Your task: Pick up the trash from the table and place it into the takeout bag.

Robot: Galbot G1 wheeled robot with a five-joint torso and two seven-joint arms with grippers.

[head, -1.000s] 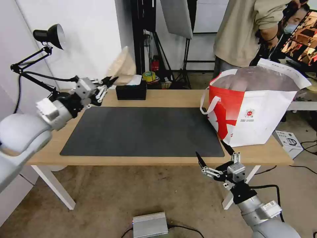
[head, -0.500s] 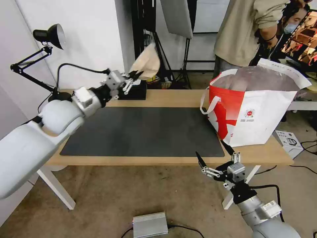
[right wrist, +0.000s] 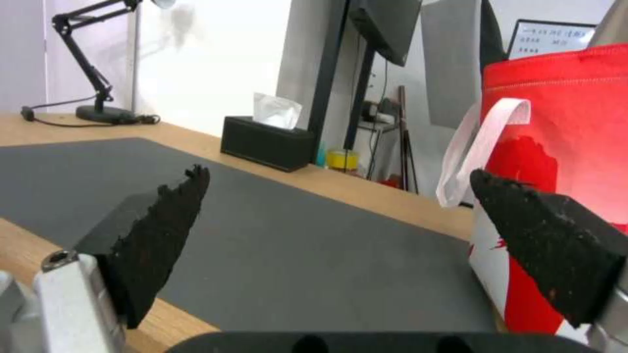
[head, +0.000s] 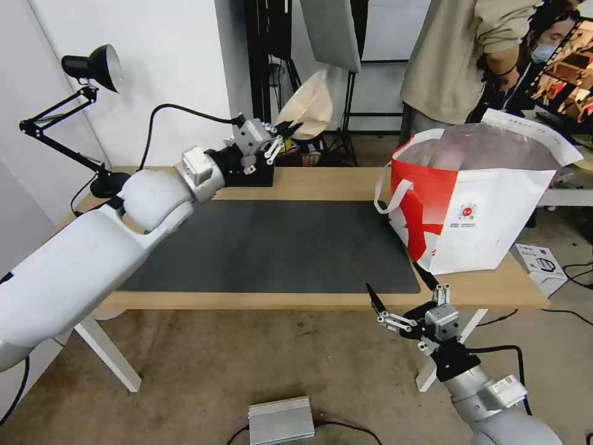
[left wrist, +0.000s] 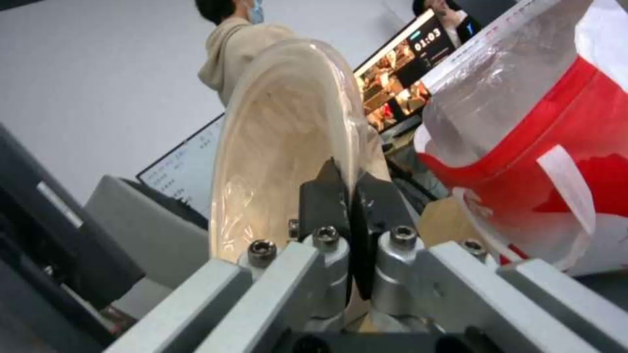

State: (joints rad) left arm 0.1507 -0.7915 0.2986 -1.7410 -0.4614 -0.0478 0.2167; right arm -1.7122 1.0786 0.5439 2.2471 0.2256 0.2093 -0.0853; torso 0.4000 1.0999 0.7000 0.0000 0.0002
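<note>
My left gripper is shut on the rim of the tan paper bowl, a piece of the trash, and holds it tilted in the air above the table's far edge. In the left wrist view the black fingertips pinch the bowl's rim, with the takeout bag beyond. The red-and-white takeout bag stands open on the right end of the light-wood table. My right gripper hangs open just in front of the table's front edge, near the bag; its view shows the bag's side.
A black tissue box sits at the table's back edge under my left arm. A black desk lamp stands at the back left. The dark grey mat covers the middle. A grey metal box lies on the floor.
My left arm has swung right along the table's back edge and risen, carrying the tan bowl from left of the tissue box to above and right of it. The right arm has not moved.
</note>
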